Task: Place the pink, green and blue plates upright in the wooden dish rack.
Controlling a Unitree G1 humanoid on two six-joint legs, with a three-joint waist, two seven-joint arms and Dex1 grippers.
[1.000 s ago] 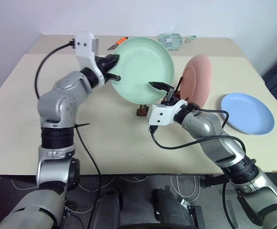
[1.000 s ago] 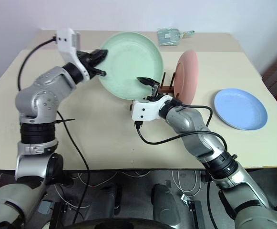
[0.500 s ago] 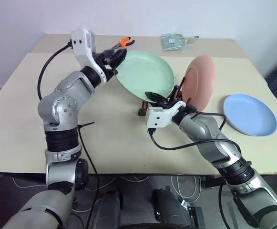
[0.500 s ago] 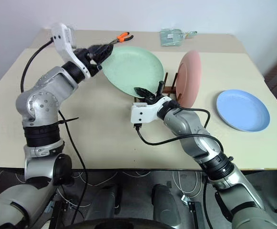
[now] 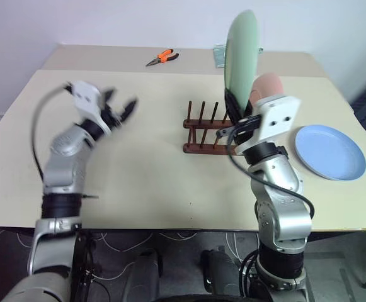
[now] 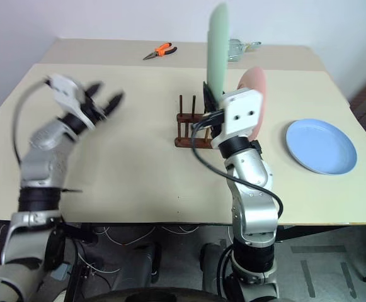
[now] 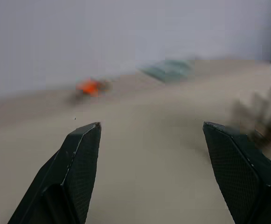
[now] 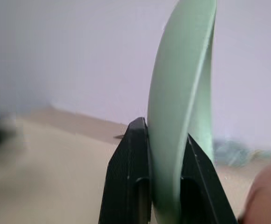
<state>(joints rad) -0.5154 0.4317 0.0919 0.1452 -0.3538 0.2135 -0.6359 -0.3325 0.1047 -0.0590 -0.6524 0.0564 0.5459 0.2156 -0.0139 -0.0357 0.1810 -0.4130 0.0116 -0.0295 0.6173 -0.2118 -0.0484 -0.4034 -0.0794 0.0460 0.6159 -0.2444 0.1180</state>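
right end effector [image 8: 165, 186] grips the green plate [image 5: 240, 60] upright above the wooden dish rack [image 5: 209, 132].

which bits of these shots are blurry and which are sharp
Left eye view: the left gripper and its arm are smeared by motion, while the wooden dish rack is crisp. Left wrist view: the fingers are sharp, the table behind soft. Right wrist view: the green plate is sharp, the background hazy.

No readable text, label, brand or number shows on anything here, folks
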